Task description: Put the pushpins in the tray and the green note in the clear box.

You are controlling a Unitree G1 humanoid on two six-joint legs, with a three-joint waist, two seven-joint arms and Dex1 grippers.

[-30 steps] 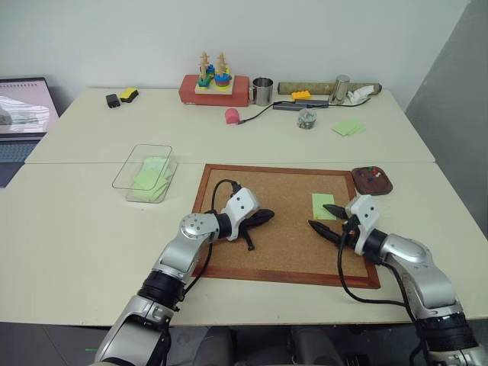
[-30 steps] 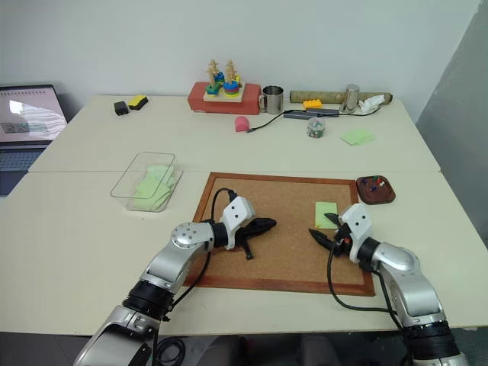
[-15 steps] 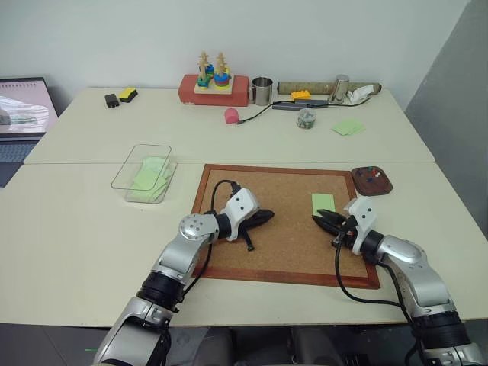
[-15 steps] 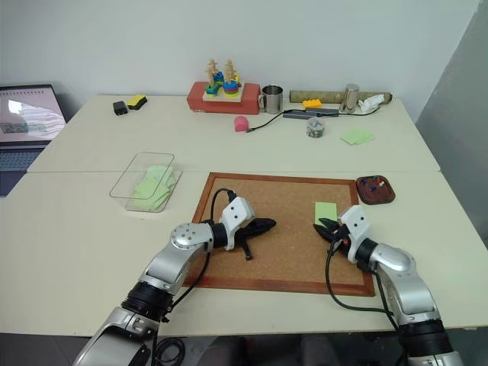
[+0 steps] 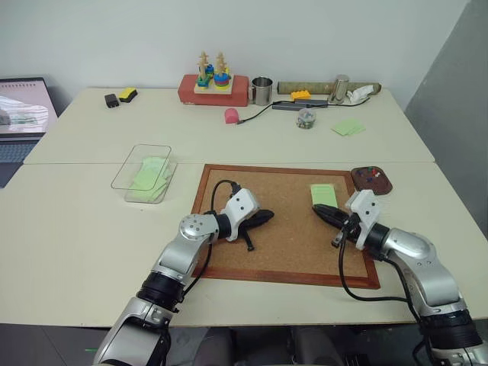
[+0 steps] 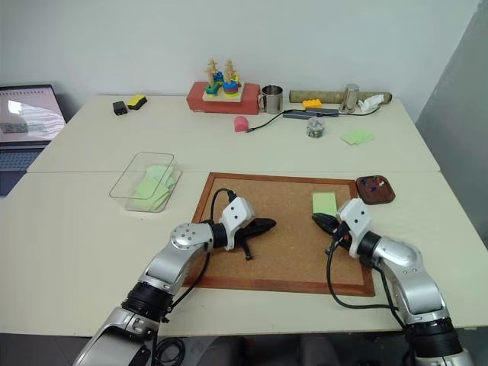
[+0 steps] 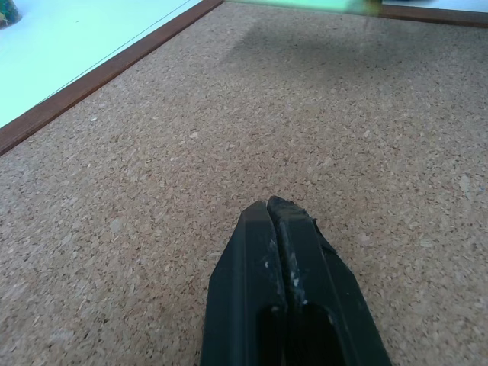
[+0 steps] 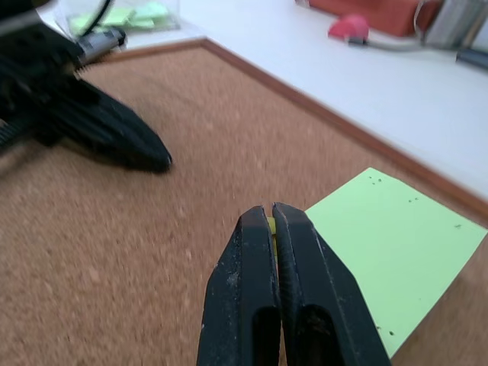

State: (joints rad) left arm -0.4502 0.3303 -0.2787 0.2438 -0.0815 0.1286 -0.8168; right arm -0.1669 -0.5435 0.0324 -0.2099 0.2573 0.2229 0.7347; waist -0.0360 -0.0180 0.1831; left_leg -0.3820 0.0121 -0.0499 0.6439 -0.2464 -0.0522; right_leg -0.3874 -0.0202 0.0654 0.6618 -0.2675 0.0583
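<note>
With the green note [image 8: 393,252] hanging by its corner from the yellow pushpin in the closed right gripper [image 8: 272,215] near the cork board's [image 5: 282,229] right edge, taking it off the pin with the left gripper is judged next, while the left gripper [image 7: 276,207] is still shut and empty.

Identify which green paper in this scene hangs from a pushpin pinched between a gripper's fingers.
The green note over the cork board, hanging by its corner from the yellow pushpin in the right gripper. The other green papers lie untouched, in the clear box and on the far table.

No text, label, brand, number or sign can be read anywhere. The open laptop screen [image 5: 23,107] at the worktop's ten o'clock edge shows a pale page, but nothing on it is legible.
</note>
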